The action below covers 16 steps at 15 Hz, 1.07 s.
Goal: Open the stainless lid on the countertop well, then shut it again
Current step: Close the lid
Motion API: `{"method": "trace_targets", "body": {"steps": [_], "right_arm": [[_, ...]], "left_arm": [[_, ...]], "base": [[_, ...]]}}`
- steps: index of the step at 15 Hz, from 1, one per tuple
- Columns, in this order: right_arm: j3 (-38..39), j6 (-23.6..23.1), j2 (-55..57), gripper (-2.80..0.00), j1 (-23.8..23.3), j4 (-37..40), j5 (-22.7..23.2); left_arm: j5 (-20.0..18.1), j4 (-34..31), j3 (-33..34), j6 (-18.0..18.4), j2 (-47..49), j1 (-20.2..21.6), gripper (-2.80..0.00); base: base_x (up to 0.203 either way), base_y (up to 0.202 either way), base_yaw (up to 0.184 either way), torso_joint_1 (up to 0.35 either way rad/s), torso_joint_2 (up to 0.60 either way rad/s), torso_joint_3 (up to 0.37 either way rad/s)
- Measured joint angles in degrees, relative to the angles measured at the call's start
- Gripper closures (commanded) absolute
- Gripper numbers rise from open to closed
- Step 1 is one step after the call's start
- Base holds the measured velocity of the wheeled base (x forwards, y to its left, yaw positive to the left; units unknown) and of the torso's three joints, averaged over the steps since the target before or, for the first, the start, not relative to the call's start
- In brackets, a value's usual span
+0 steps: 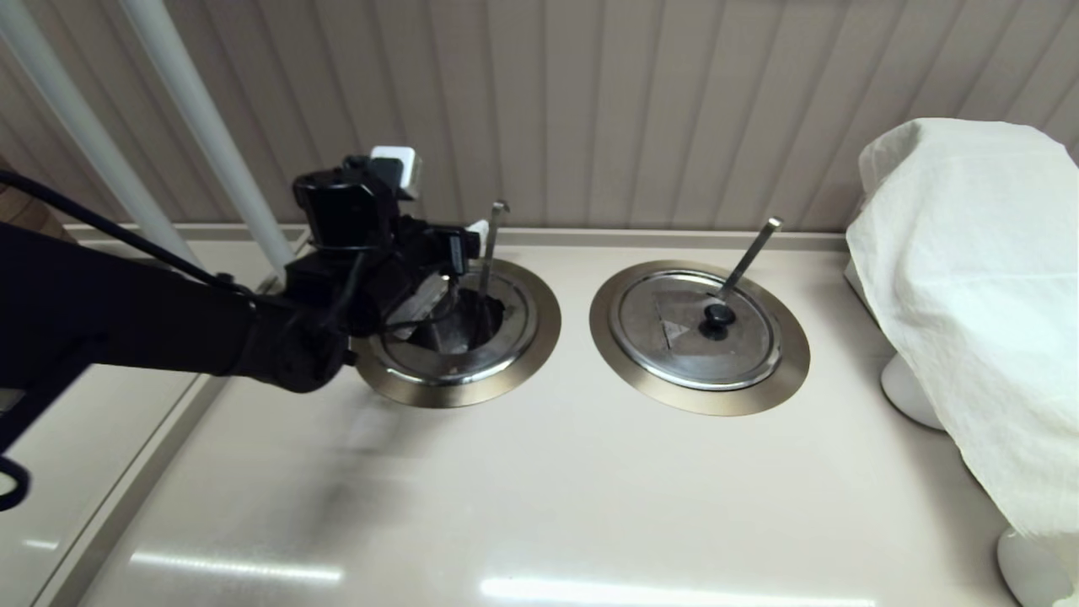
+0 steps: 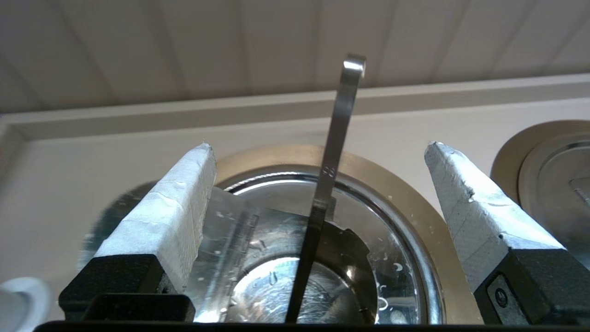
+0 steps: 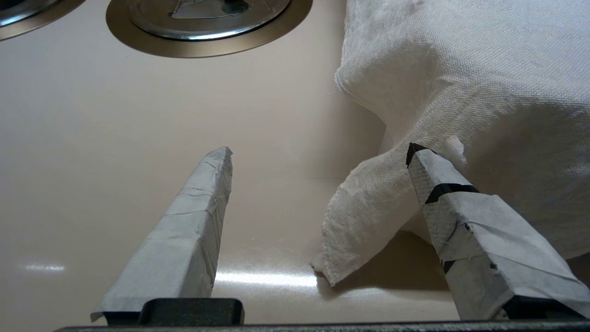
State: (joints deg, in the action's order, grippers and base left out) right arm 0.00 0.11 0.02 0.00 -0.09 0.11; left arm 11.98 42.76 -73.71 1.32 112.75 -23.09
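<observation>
left arm point(image 1: 126, 312): black, cabled | fingers point(image 2: 170, 216): taped white (creased)

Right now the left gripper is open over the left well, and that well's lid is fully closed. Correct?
Not quite. The left gripper is open over the countertop well, but the stainless lid is folded up, not closed; the left wrist view shows the pot's inside around the ladle handle.

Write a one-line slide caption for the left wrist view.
Open left gripper hovers over the countertop well, stainless lid folded up, ladle handle standing between its fingers.
</observation>
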Motion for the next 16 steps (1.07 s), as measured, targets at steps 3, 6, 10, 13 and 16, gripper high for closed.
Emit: {"method": "trace_targets", "body": {"steps": [3,6,10,13,16], "right_arm": [[0.00,-0.01,0.00,-2.80,0.00,0.04,-0.01],[0.00,-0.01,0.00,-2.80,0.00,0.02,-0.04],[0.00,-0.01,0.00,-2.80,0.00,0.01,-0.04],[0.00,0.00,0.00,-2.80,0.00,0.02,-0.04],[0.00,-0.02,0.00,-2.80,0.00,0.02,-0.01]], "left_arm": [[-2.11,-10.94,5.29,-0.05,-14.28,3.18,-2.80],[-2.06,-23.70,14.32,-0.05,-29.34,6.99,-2.80],[-1.05,-30.76,24.25,-6.89,-38.52,9.48,-2.80],[-3.68,-30.83,23.99,-21.88,-34.96,10.29,-2.80],[-11.26,-29.73,21.70,-26.89,-29.11,11.14,-2.80]], "base": [[0.000,0.000,0.000,0.000,0.00,0.000],[0.000,0.000,0.000,0.000,0.00,0.000],[0.000,0.000,0.000,0.000,0.00,0.000],[0.000,0.000,0.000,0.000,0.00,0.000],[0.000,0.000,0.000,0.000,0.00,0.000]]}}
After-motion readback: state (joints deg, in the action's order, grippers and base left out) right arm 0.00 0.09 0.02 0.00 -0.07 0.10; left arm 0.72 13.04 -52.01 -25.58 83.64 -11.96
